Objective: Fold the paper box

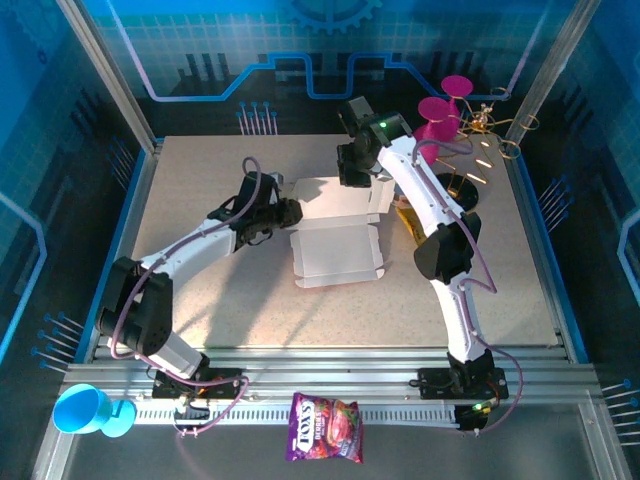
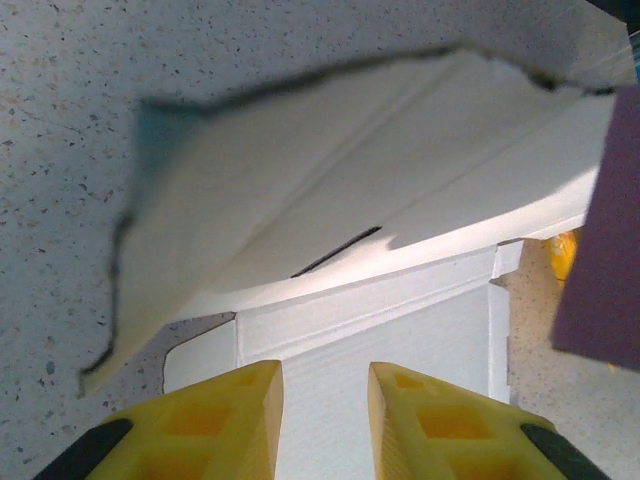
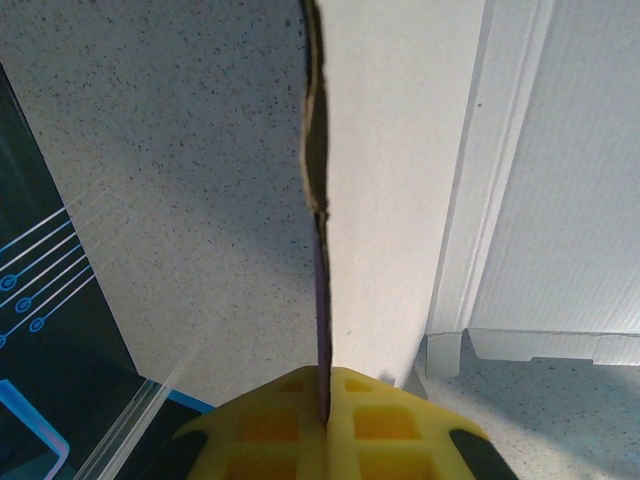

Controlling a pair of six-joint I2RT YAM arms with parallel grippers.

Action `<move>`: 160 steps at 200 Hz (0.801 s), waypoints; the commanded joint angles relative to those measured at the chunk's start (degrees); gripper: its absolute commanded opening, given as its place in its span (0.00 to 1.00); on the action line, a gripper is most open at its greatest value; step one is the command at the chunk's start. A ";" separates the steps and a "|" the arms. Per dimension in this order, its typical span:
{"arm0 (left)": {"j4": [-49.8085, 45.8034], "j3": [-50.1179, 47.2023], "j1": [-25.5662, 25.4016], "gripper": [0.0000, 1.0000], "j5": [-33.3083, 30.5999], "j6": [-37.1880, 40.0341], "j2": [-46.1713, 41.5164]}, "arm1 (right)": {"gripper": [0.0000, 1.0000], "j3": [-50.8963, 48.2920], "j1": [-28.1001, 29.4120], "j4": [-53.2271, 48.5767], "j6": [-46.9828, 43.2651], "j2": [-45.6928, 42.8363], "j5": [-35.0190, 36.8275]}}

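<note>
The speckled table (image 1: 200, 290) is filling most of the top view. The right arm (image 1: 455, 290) is reaching from 5 o'clock up to the far side of the centre, and the left arm (image 1: 190, 250) is stretching in from 8 o'clock. The paper box (image 1: 335, 255) is lying opened out near the table's middle, whitish inner side up, with its far panel rising toward 12 o'clock. A purple snack bag (image 1: 325, 428) is lying at 6 o'clock in front of the table's near rail, magenta cups (image 1: 440, 115) are sitting at 1 o'clock, and a blue cup (image 1: 90, 412) is resting at 7 o'clock. The right gripper (image 3: 325, 385) is pinching the thin edge of the raised panel, its yellow fingers pressed together on the cardboard. The left gripper (image 2: 325, 385) is hanging with fingers spread over the flat white panel at the box's 9 o'clock side; whether it is touching the panel cannot be told.
</note>
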 commanded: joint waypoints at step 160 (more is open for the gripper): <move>0.42 -0.97 -1.64 0.66 -2.90 3.00 7.27 | 0.00 0.43 -0.33 0.32 2.05 1.14 -0.69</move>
